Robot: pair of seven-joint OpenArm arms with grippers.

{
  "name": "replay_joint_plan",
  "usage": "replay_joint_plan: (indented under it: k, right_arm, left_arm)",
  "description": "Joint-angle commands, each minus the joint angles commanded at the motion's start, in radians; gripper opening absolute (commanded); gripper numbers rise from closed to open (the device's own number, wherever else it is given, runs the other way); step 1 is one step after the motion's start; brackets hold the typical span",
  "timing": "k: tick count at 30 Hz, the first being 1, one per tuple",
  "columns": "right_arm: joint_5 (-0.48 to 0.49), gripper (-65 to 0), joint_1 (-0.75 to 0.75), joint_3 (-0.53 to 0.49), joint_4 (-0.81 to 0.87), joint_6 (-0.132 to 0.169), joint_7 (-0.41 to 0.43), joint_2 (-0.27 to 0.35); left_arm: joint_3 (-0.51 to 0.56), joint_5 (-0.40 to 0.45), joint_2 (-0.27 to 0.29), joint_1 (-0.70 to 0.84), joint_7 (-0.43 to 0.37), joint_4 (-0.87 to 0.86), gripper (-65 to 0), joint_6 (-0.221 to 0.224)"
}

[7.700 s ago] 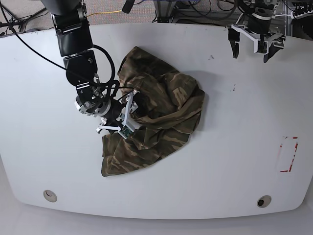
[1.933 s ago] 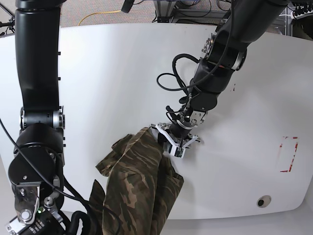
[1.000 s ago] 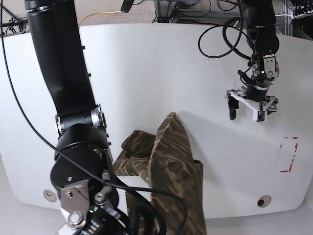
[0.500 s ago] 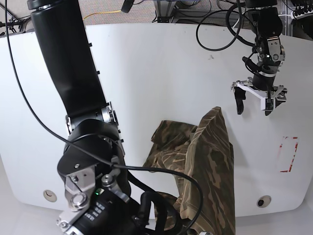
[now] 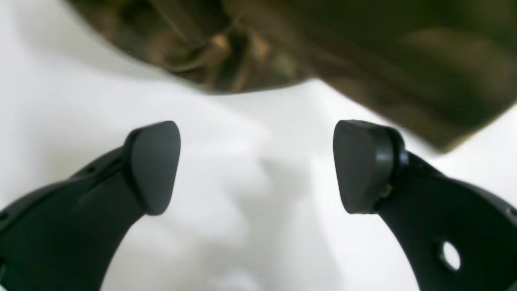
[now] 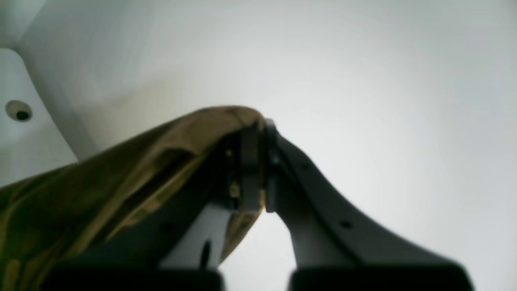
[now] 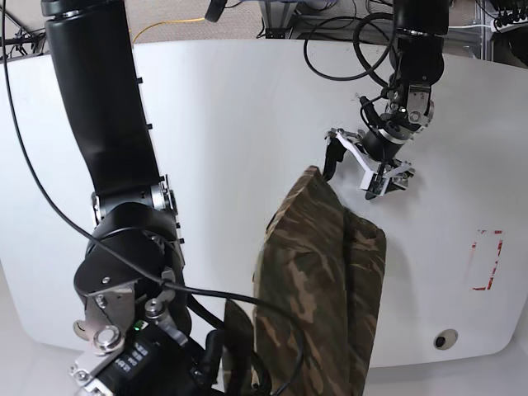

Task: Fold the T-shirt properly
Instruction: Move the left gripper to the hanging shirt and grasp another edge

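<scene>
In the left wrist view, the left gripper (image 5: 256, 165) is seen with its jaws spread wide and nothing between them. Its two dark fingertips (image 5: 155, 165) are set at 9 and 3 o'clock of the frame, over the white table (image 5: 250, 226). The T-shirt (image 5: 363, 60) is spread across the top of the frame, from 11 to 2 o'clock, blurred, just beyond the fingertips and not touched by them.

In the right wrist view, the right gripper (image 6: 258, 165) is seen with its jaws pressed together on a fold of the T-shirt (image 6: 121, 173). The cloth is draped from the pinch point near the centre down toward 8 o'clock, olive and brown in colour. The table (image 6: 383, 101) is seen behind, and a round hole (image 6: 18, 111) in it is seen at 9 o'clock.

In the base view, the T-shirt (image 7: 318, 280) is held up as a long hanging band of camouflage cloth, from just right of centre down to 6 o'clock, over the table (image 7: 247, 124). The left gripper (image 7: 355, 171) is seen at 1 o'clock, spread, just beside the top edge of the cloth. The right arm (image 7: 103, 124) is seen along the left side, from 11 to 7 o'clock; its gripper cannot be made out in this view. A red mark (image 7: 487, 260) is seen on the table at 3 o'clock.
</scene>
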Motion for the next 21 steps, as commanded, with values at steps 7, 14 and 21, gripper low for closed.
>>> replay_joint_plan:
  k: [7,14,21]
  right_arm:
    - [0.002,-65.0,0.0,0.0,0.0,0.0,0.0,0.011]
    - [0.002,-65.0,0.0,0.0,0.0,0.0,0.0,0.012]
    - [0.002,-65.0,0.0,0.0,0.0,0.0,0.0,0.023]
  left_arm:
    - [-0.006,-0.002,0.046,-0.103,-0.002,-0.163,-9.0,0.018]
    - [0.005,-0.005,0.08,-0.199,-0.002,-0.285,-9.0,0.052]
    - [0.008,-0.008,0.115,-0.285,-0.002,-0.404,-9.0,0.052]
